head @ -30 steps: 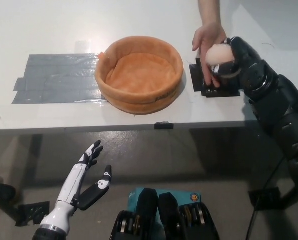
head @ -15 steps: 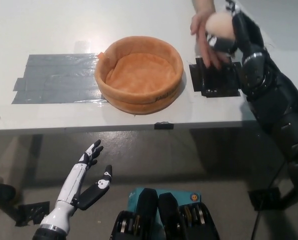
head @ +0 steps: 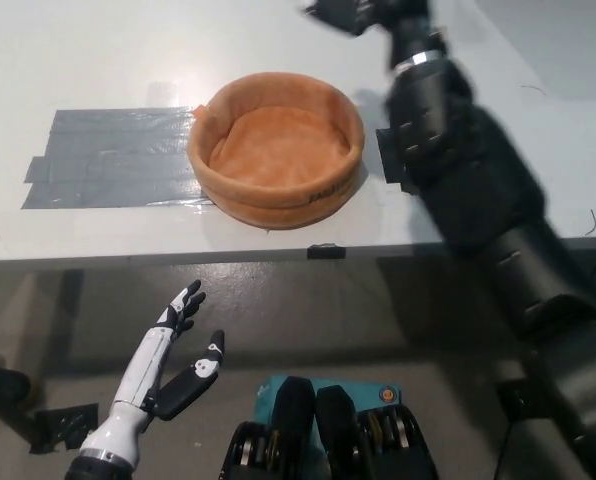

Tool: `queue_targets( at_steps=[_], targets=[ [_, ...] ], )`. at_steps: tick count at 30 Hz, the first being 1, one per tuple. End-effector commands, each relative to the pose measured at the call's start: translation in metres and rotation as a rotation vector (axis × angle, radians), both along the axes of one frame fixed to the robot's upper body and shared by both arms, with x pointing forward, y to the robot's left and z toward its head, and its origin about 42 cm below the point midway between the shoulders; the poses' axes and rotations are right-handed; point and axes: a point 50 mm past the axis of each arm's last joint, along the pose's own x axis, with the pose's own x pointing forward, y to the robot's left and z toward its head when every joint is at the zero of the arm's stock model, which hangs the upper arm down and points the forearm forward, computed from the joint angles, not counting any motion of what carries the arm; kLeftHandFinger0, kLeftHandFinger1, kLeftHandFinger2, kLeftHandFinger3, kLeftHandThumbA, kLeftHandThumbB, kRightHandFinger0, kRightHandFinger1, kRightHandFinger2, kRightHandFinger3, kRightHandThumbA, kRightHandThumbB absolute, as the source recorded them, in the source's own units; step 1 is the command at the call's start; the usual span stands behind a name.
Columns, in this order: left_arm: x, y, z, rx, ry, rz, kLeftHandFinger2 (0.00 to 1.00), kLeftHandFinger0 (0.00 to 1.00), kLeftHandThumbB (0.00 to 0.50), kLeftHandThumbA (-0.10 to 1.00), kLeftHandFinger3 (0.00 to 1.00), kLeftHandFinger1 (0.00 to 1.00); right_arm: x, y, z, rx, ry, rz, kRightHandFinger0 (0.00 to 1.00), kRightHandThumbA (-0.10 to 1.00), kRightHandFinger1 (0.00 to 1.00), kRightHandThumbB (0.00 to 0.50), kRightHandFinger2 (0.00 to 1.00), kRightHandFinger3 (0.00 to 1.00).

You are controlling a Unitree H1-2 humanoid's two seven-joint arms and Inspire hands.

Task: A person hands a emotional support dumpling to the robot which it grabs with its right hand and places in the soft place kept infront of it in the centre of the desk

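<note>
The right hand (head: 353, 14) sits at the very top edge of the head view, mostly cut off and blurred — whether it is closed on anything cannot be told. The dumpling does not show anywhere in view; judging by the task, it is probably in that hand, out of frame, but its long axis and the way it points cannot be read.

The relation that matters is hand to bed. The orange bed (head: 278, 148) lies in the centre of the desk (head: 98, 50), and from the hand it is toward the robot and to the robot's left — near, but apart. The black right arm (head: 458, 170) runs up the right side of the bed, its forearm just beside the rim. So the coming move looks like a short sweep leftward and down over the near rim into the hollow. The bed is round, so no axis needs matching.

The left hand (head: 173, 355) rests below the desk edge, fingers spread, holding nothing, well apart from the bed. The right hand is plainly nearer.
</note>
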Motion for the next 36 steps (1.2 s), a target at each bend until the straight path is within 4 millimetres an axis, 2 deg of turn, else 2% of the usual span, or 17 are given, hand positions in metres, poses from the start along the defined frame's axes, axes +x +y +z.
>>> queue_targets(
  at_steps=[1, 4, 8, 10, 13, 14, 15, 16, 17, 18, 19, 20, 21, 26, 30, 35, 36],
  targets=[
    [0.002, -0.004, 0.012, -0.010, -0.046, -0.007, 1.00, 1.00, 0.000, 0.49, 1.00, 1.00, -0.002, 0.034, 0.014, -0.016, -0.040, 0.036, 0.00, -0.10, 0.33, 0.194, 0.83, 0.83],
    [0.004, -0.005, 0.014, -0.007, -0.046, -0.006, 1.00, 1.00, 0.000, 0.53, 1.00, 1.00, 0.001, 0.046, -0.001, -0.016, 0.027, 0.054, 0.00, -0.10, 0.42, 0.181, 0.91, 0.90],
    [0.004, -0.005, 0.015, -0.019, -0.056, -0.012, 1.00, 1.00, 0.000, 0.47, 1.00, 1.00, 0.005, 0.056, -0.029, -0.105, 0.079, 0.022, 0.00, -0.10, 0.40, 0.173, 0.89, 0.86],
    [0.005, -0.004, 0.017, -0.016, -0.062, -0.019, 1.00, 1.00, 0.000, 0.46, 1.00, 1.00, 0.007, 0.056, -0.048, -0.166, 0.152, 0.002, 0.01, -0.10, 0.43, 0.145, 0.93, 0.91],
    [0.005, -0.003, 0.017, -0.006, -0.065, -0.024, 1.00, 1.00, 0.000, 0.46, 1.00, 1.00, 0.009, 0.056, -0.058, -0.199, 0.220, -0.009, 0.02, -0.10, 0.46, 0.164, 0.85, 0.80],
    [0.005, -0.003, 0.018, 0.010, -0.071, -0.025, 1.00, 1.00, 0.000, 0.49, 1.00, 1.00, 0.010, 0.054, -0.067, -0.241, 0.289, -0.026, 0.10, -0.01, 0.52, 0.223, 0.91, 1.00],
    [0.006, -0.003, 0.019, 0.016, -0.076, -0.027, 1.00, 1.00, 0.000, 0.50, 1.00, 1.00, 0.012, 0.051, -0.074, -0.308, 0.367, -0.030, 0.25, 0.14, 0.67, 0.263, 1.00, 1.00],
    [0.006, -0.003, 0.019, 0.016, -0.075, -0.027, 1.00, 1.00, 0.000, 0.50, 1.00, 1.00, 0.014, 0.049, -0.076, -0.336, 0.407, -0.013, 0.64, 0.45, 1.00, 0.323, 1.00, 1.00],
    [0.006, -0.003, 0.019, 0.017, -0.075, -0.026, 1.00, 1.00, 0.000, 0.50, 1.00, 1.00, 0.015, 0.048, -0.077, -0.367, 0.452, 0.007, 1.00, 0.47, 1.00, 0.332, 1.00, 1.00],
    [0.007, -0.002, 0.020, 0.020, -0.073, -0.024, 1.00, 1.00, 0.000, 0.50, 1.00, 1.00, 0.016, 0.046, -0.079, -0.417, 0.490, 0.026, 1.00, 0.57, 1.00, 0.344, 1.00, 1.00],
    [0.007, -0.002, 0.020, 0.018, -0.071, -0.024, 1.00, 1.00, 0.000, 0.51, 1.00, 1.00, 0.017, 0.044, -0.079, -0.431, 0.507, 0.038, 1.00, 0.65, 1.00, 0.400, 1.00, 1.00],
    [0.007, -0.002, 0.021, 0.017, -0.071, -0.024, 1.00, 1.00, 0.000, 0.51, 1.00, 1.00, 0.017, 0.043, -0.080, -0.433, 0.514, 0.042, 1.00, 0.69, 1.00, 0.424, 1.00, 1.00],
    [0.008, -0.003, 0.020, 0.016, -0.074, -0.024, 1.00, 1.00, 0.000, 0.51, 1.00, 1.00, 0.018, 0.040, -0.079, -0.434, 0.517, 0.038, 1.00, 0.80, 1.00, 0.448, 1.00, 1.00],
    [0.007, -0.003, 0.020, 0.023, -0.074, -0.024, 1.00, 1.00, 0.000, 0.53, 1.00, 1.00, 0.019, 0.041, -0.069, -0.425, 0.497, 0.065, 1.00, 0.91, 1.00, 0.500, 1.00, 1.00],
    [0.007, -0.004, 0.020, 0.012, -0.073, -0.024, 1.00, 1.00, 0.000, 0.53, 1.00, 1.00, 0.017, 0.042, -0.060, -0.406, 0.450, 0.078, 1.00, 1.00, 1.00, 0.500, 1.00, 1.00],
    [0.009, -0.005, 0.020, -0.005, -0.065, -0.017, 1.00, 1.00, 0.003, 0.51, 1.00, 1.00, 0.008, 0.041, -0.016, -0.317, 0.312, 0.123, 1.00, 1.00, 1.00, 0.500, 1.00, 1.00],
    [0.010, -0.005, 0.020, -0.005, -0.065, -0.015, 1.00, 1.00, 0.000, 0.52, 1.00, 1.00, 0.002, 0.037, 0.002, -0.263, 0.261, 0.137, 1.00, 1.00, 1.00, 0.491, 1.00, 1.00]
  ],
)
